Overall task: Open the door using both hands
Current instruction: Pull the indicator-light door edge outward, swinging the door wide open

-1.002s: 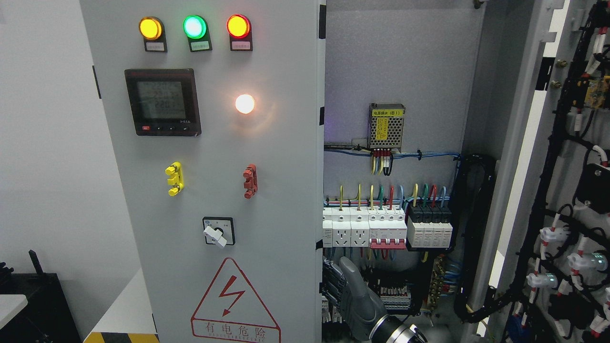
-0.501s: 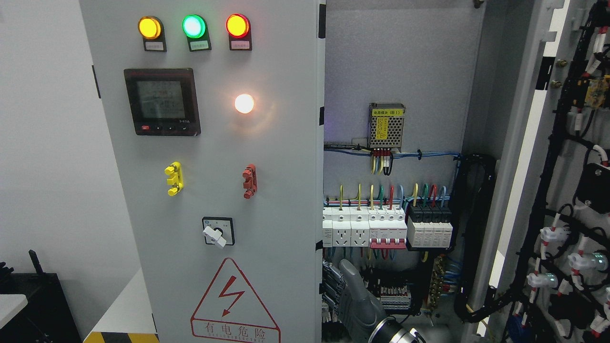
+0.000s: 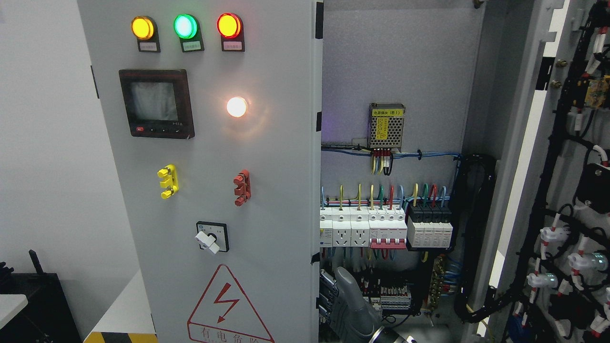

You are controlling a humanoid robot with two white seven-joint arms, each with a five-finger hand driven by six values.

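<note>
Right hand sits low at the bottom of the picture, its dark fingers curled on the inner edge of the left door. That door is partly open, and the right door is swung wide. I think the fingers could slip off the thin edge, or bump the switches and wires just beside them. 4 lamps glow on the smooth grey door. A plain white wall stands to the left, with a black box low down.
</note>
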